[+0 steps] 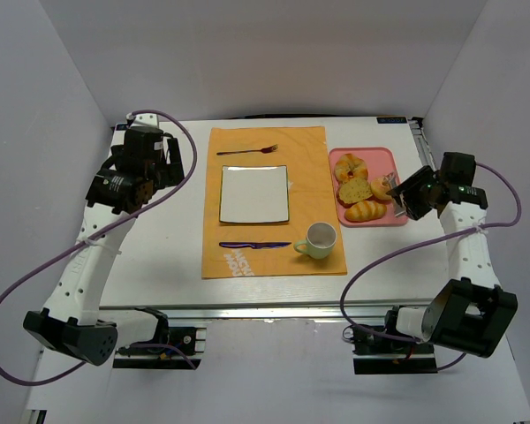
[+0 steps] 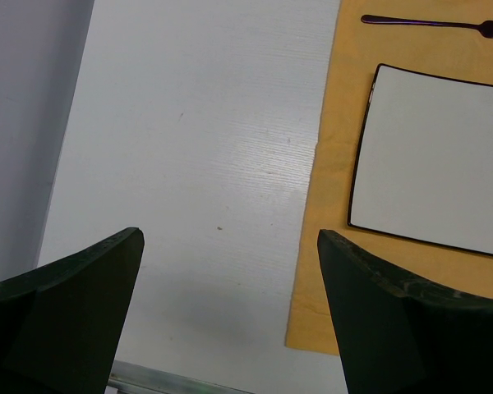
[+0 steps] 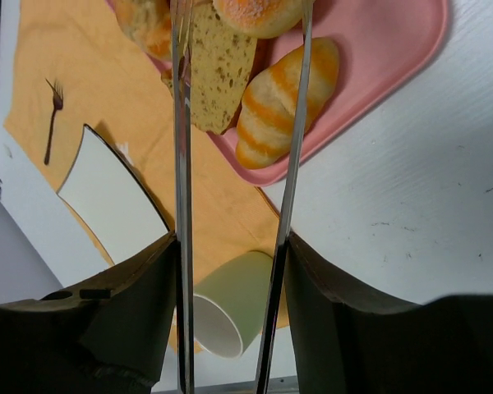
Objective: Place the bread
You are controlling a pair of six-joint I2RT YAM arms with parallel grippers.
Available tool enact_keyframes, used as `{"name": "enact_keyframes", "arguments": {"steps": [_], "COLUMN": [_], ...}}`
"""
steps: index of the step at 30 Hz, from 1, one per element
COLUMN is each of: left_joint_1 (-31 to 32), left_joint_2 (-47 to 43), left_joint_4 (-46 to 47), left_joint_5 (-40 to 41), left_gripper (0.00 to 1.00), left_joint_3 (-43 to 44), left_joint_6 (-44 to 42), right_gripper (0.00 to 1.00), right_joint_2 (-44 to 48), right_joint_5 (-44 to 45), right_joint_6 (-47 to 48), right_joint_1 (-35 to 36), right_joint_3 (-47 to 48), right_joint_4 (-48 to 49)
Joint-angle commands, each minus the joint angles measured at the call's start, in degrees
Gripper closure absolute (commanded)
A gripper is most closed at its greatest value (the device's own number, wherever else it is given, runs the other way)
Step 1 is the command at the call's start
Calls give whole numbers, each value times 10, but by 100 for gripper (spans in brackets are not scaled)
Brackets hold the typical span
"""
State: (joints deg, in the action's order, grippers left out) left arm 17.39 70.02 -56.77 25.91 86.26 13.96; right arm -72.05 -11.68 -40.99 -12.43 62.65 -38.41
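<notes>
Right gripper (image 3: 230,246): fingers pressed in on the two steel arms of the tongs (image 3: 181,164), holding them. The tong arms themselves stand apart.
Tong tips: they leave the top edge of the wrist view on either side of the bread (image 3: 259,12). I cannot tell whether they touch it.
Left gripper (image 2: 230,234): spread wide and holding nothing, above bare table (image 2: 189,148) to the left of the placemat (image 2: 329,123).
Bread location: on the pink tray (image 3: 394,49), toward its right side in the overhead view, nearest the tongs.
Bread handling: I judge it light, soft and easily dented, with a dry crust that is unlikely to slip. Take it across the outer ring, one tong arm on each side, with a gentle squeeze only.
Tray contents: the bread, a ridged striped roll (image 3: 283,103) just beside it, a seeded cut piece (image 3: 218,74), and a bun (image 3: 144,20) at the top left of the wrist view.
Plate (image 1: 253,194): white and square, nothing on it, at the centre of the placemat. I take it as the likely target.
Cup (image 1: 321,238): at the placemat's lower right. I see nothing in it.
</notes>
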Motion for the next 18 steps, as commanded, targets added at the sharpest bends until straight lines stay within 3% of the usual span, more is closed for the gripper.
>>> {"name": "enact_keyframes", "arguments": {"steps": [1, 18], "left_joint_1": [4, 4], "left_joint_2": [-2, 9], "left_joint_4": [-1, -8], "left_joint_5": [10, 32], "left_gripper": [2, 2], "left_joint_3": [18, 20], "left_joint_6": [-5, -12], "right_gripper": [43, 42], "right_joint_2": [-9, -94], "right_joint_5": [-18, -63], "right_joint_6": [-33, -51], "right_joint_1": [-23, -49], "right_joint_3": [-2, -8], "right_joint_4": [31, 74]}}
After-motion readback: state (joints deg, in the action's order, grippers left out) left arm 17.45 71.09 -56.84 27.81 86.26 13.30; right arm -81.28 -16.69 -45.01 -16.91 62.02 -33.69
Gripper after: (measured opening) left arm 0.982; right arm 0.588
